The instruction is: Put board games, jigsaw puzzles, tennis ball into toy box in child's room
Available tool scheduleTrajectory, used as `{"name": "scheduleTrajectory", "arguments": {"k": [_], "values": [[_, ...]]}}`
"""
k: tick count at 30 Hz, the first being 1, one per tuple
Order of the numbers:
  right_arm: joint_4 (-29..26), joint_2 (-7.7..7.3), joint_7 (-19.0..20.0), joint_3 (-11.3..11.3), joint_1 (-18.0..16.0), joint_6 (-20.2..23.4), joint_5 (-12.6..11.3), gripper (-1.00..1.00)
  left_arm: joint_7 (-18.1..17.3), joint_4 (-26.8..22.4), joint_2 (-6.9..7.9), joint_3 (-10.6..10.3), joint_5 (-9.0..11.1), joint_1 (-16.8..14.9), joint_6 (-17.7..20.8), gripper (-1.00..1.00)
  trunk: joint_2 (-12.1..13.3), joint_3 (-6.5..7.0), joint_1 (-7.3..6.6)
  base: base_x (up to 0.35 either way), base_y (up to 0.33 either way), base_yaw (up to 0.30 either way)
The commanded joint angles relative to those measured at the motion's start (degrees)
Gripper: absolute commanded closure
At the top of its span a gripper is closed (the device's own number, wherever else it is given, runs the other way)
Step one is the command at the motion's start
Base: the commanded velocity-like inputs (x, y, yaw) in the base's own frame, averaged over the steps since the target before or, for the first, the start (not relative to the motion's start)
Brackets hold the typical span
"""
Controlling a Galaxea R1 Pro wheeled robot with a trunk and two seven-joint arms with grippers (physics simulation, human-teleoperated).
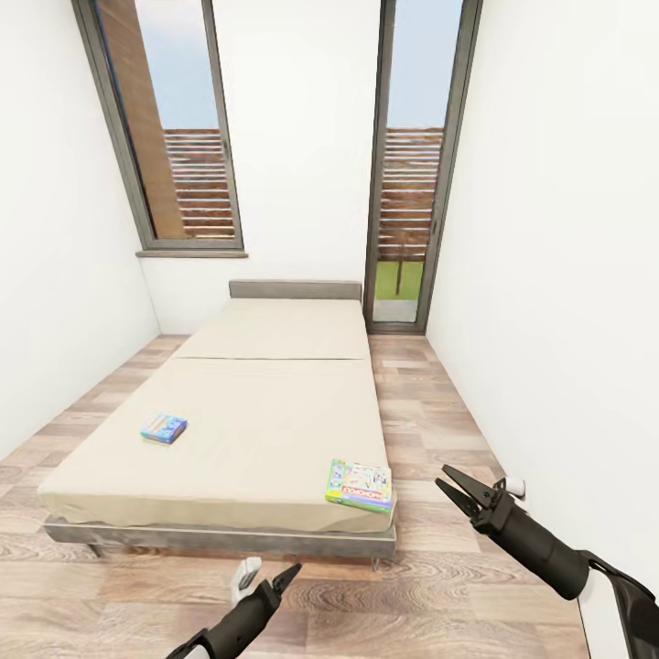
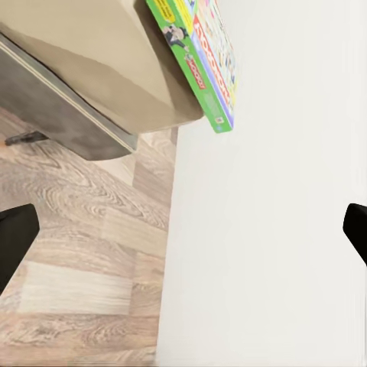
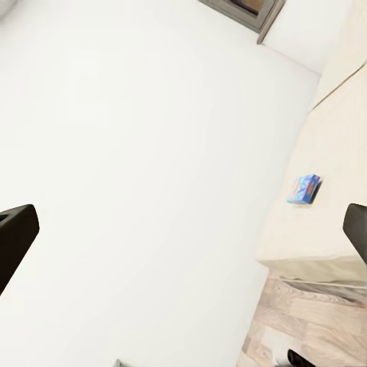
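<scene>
Facing the bed point(image 1: 265, 412) from its foot, the robot holds both arms low and forward, a ready pose for a reach, as it seems. The right gripper point(image 1: 455, 486) has its jaws spread wide and empty, just off the bed's right foot corner. The left gripper point(image 1: 291, 572) hangs below the foot edge; it is open too. The Monopoly box point(image 1: 360, 484) lies flat at that right foot corner, slightly overhanging the edge, which probably leaves a lip to grasp. The small blue game point(image 1: 164, 427) lies near the bed's left side, further in. Bare floor point(image 1: 439, 403) runs along the bed's right side to the wall point(image 1: 558, 275), a narrow lane for the base.
</scene>
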Motion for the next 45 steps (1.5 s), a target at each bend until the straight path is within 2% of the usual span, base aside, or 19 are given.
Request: {"name": "scheduleTrajectory", "arguments": {"k": [1, 18, 22, 32, 45], "values": [[0.0, 0.05, 0.3, -0.1, -0.1, 0.2, 0.2, -1.00, -0.2, 0.0, -0.03, 0.3, -0.2, 0.0, 0.4, -1.00, 0.0, -0.06, -0.01, 0.000, 0.000, 0.000], [0.0, 0.05, 0.3, -0.2, -0.1, 0.2, 0.1, -1.00, 0.7, 0.4, -0.14, 0.3, -0.4, 0.1, 0.3, -1.00, 0.0, -0.06, -0.01, 0.000, 0.000, 0.000], [0.0, 0.05, 0.3, -0.2, -0.1, 0.2, 0.1, -1.00, 0.9, 0.5, -0.17, 0.3, -1.4, 0.1, 0.1, -1.00, 0.0, -0.06, -0.01, 0.010, 0.000, 0.000], [0.0, 0.05, 0.3, -0.2, -0.1, 0.2, 0.2, -1.00, 1.0, 0.5, -0.56, 0.2, -2.3, 0.2, -0.2, -1.00, 0.0, -0.06, -0.01, 0.125, -0.032, 0.000], [0.0, 0.05, 0.3, -0.2, -0.1, 0.2, 0.2, -1.00, 1.0, 0.5, -1.18, 0.0, -2.4, 0.2, -0.2, -1.00, 0.0, -0.06, -0.01, 0.137, -0.076, 0.000]]}}
